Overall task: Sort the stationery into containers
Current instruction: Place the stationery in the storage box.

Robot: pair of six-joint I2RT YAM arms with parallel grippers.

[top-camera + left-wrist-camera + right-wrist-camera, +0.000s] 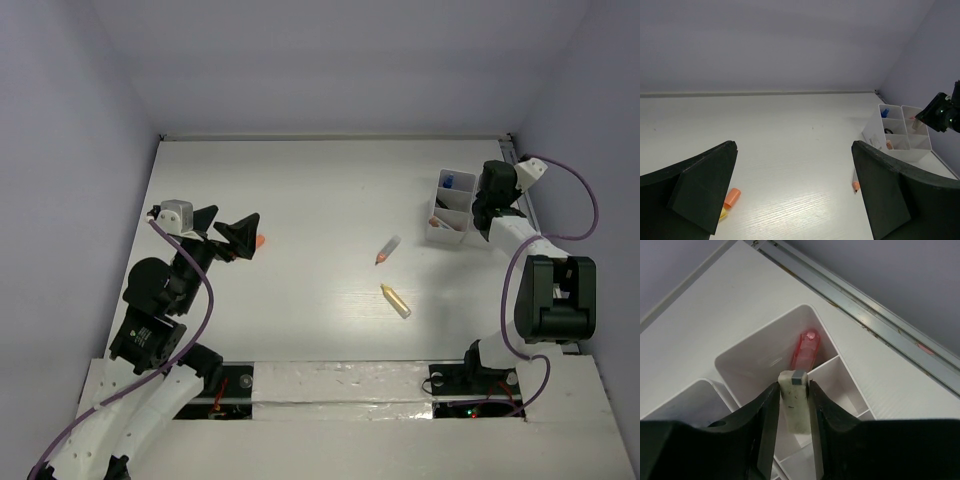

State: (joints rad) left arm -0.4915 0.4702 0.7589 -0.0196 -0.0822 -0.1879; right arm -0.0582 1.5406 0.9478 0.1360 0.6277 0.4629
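My right gripper (794, 390) is shut on a white eraser with a grey end (795, 405), held above the white organizer tray (760, 352); a pink marker (805, 347) lies in one compartment. In the top view the right gripper (492, 195) is over the tray (447, 232). My left gripper (238, 234) is open and empty at the left, beside an orange marker (261, 241), which also shows in the left wrist view (732, 197). A grey pencil with an orange tip (387, 250) and a yellow marker (396, 301) lie mid-table.
The tray (900, 145) holds a blue-capped item (884, 113) and other small items. A metal rail (860, 305) runs along the table's far edge behind the tray. Purple walls enclose the table.
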